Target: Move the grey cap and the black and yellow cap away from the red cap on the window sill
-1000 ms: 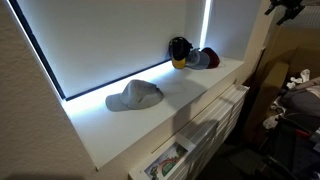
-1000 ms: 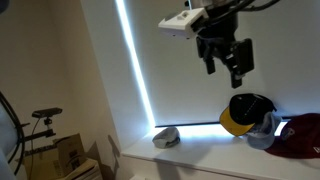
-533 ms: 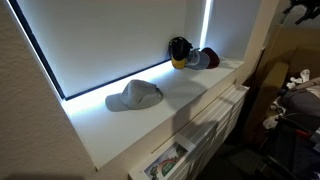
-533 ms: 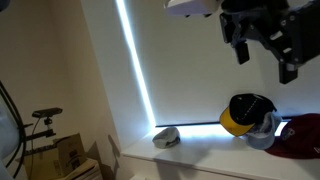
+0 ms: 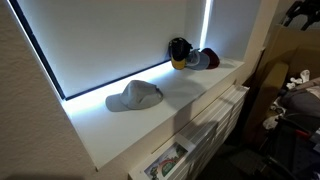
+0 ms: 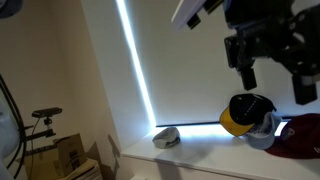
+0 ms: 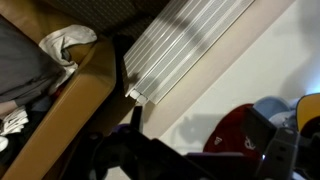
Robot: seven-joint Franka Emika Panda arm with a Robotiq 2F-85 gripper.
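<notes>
Wrist view: the red cap (image 7: 232, 130) sits at 5 o'clock on the white worktop (image 7: 250, 60). In an exterior view the hand (image 6: 275, 80) hangs high at 2 o'clock, jaws spread wide, gripping nothing. Beneath it, the black and yellow cap (image 6: 245, 110) leans above the grey cap (image 6: 262, 133), just beside the red one. A paler cap (image 6: 166, 137) lies well apart at 6 o'clock.

Dim, soft pictures; window-edge glare.
</notes>
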